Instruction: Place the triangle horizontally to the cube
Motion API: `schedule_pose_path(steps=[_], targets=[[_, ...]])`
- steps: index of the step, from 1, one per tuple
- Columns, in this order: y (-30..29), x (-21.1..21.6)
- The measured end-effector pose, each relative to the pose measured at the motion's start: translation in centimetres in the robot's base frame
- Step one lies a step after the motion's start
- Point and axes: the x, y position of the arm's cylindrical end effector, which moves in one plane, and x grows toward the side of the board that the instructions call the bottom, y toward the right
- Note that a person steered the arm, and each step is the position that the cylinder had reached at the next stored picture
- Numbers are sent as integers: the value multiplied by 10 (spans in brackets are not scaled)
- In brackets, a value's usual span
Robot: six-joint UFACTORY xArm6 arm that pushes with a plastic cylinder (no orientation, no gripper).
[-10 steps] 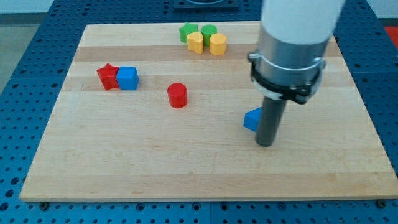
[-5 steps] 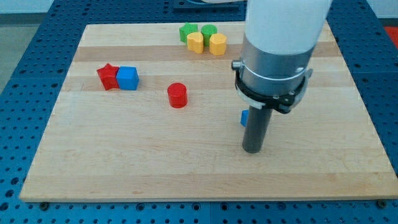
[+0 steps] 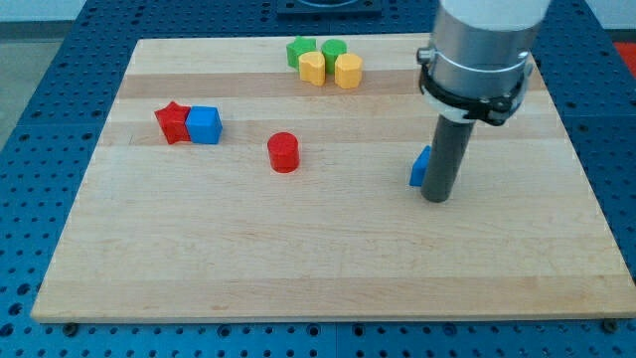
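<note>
The blue triangle [image 3: 420,169] lies right of the board's middle, partly hidden behind my rod. My tip [image 3: 436,198] rests on the board just right of and below it, touching or nearly touching it. The blue cube [image 3: 204,125] sits at the view's left, pressed against a red star [image 3: 173,122] on its left side. The triangle is far to the right of the cube and somewhat lower in the view.
A red cylinder [image 3: 283,152] stands between cube and triangle. Two green blocks [image 3: 301,50] [image 3: 334,49] and two yellow blocks [image 3: 313,68] [image 3: 348,71] cluster at the view's top. The wooden board [image 3: 318,278] lies on a blue perforated table.
My rod moved left and down, then swung back right and up the view. The blue triangle has shifted right and up the view by a little.
</note>
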Motion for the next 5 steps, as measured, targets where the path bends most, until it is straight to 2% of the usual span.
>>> schedule_pose_path(steps=[3,5], targets=[[-6,-50],[-43,-75]])
